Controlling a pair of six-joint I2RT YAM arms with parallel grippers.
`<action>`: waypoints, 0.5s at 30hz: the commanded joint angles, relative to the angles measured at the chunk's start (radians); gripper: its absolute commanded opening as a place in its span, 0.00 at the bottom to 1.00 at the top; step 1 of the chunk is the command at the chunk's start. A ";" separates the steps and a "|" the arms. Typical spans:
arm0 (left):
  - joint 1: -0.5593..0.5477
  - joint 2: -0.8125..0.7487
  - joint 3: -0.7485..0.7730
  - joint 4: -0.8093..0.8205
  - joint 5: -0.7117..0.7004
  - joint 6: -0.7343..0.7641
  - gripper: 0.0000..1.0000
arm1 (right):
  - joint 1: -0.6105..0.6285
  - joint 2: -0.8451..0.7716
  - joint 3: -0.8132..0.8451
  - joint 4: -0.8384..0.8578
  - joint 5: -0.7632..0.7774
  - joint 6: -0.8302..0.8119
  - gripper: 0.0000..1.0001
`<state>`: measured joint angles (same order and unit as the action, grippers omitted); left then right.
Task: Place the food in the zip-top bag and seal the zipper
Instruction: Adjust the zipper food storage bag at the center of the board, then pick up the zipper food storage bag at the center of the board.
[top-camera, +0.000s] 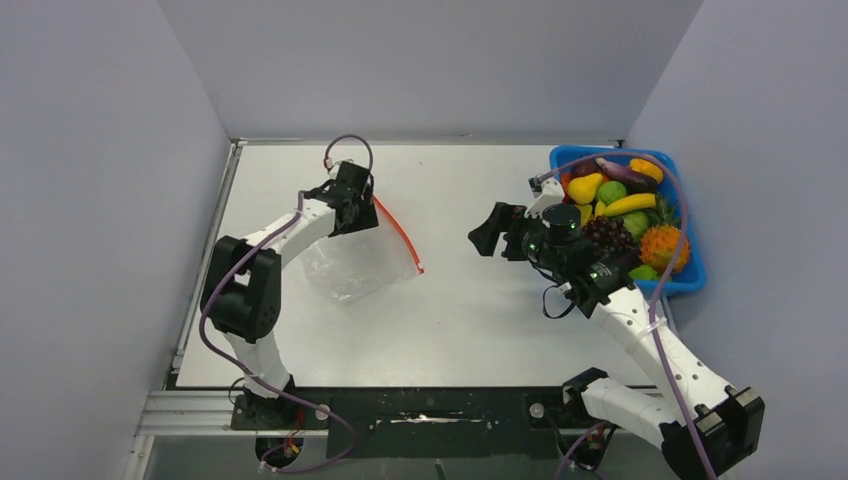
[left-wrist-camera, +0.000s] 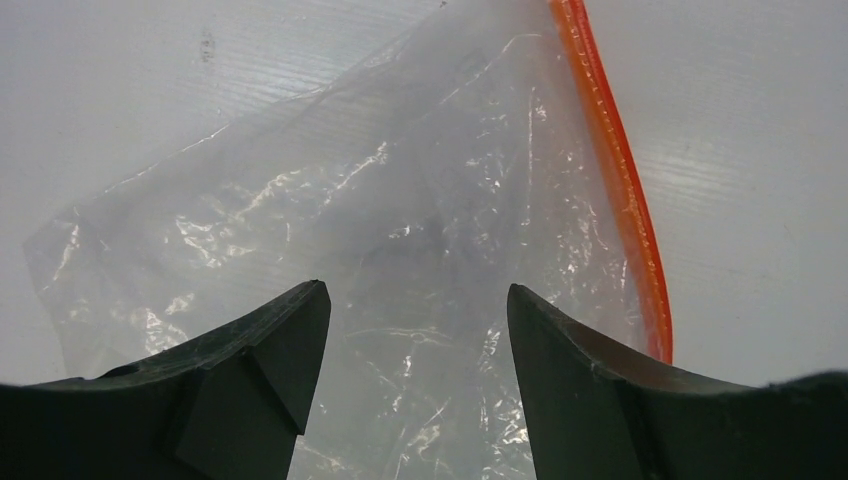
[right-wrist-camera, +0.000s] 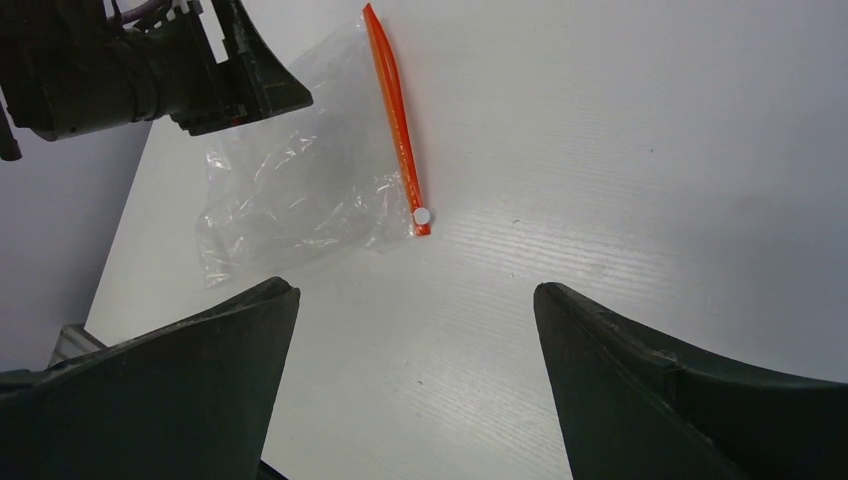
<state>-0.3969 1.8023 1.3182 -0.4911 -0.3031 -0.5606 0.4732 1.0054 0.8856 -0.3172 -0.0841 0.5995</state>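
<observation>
Left gripper (left-wrist-camera: 415, 300): jaws part open, holding nothing, poised over the clear bag (left-wrist-camera: 380, 200), which lies flat and crinkled on the table (top-camera: 480, 320). The film runs under and ahead of both fingers; whether the tips touch it, I cannot tell. The red zipper (left-wrist-camera: 615, 170) lies just outside my right-hand finger, running away from me. Right gripper (right-wrist-camera: 415, 300): jaws wide apart and empty, facing the bag from well across the table, zipper ahead and slightly left of centre, a white tab (right-wrist-camera: 421, 215) at its near end. The toy food (top-camera: 620, 205) sits heaped in the blue bin (top-camera: 690, 280), behind my right jaws, none of it in the bag. Judged step: get hold of the bag's mouth so it can be opened for loading. To do it well, I should shift the left jaws toward the zipper and pinch one layer only near the strip, not both. Lift gently, since thin film slips and folds. I cannot tell whether the mouth is sealed now.
</observation>
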 joint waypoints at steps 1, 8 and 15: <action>0.001 0.013 -0.001 0.033 -0.069 0.027 0.65 | 0.009 -0.025 -0.003 0.045 0.024 0.003 0.93; -0.001 0.053 -0.052 0.100 -0.023 0.025 0.62 | 0.008 0.010 0.013 0.046 -0.002 0.009 0.93; -0.033 0.029 -0.059 0.109 0.006 0.054 0.06 | 0.010 0.015 0.004 0.050 0.000 0.016 0.92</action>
<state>-0.4023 1.8576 1.2449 -0.4393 -0.3225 -0.5362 0.4736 1.0218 0.8852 -0.3153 -0.0826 0.6102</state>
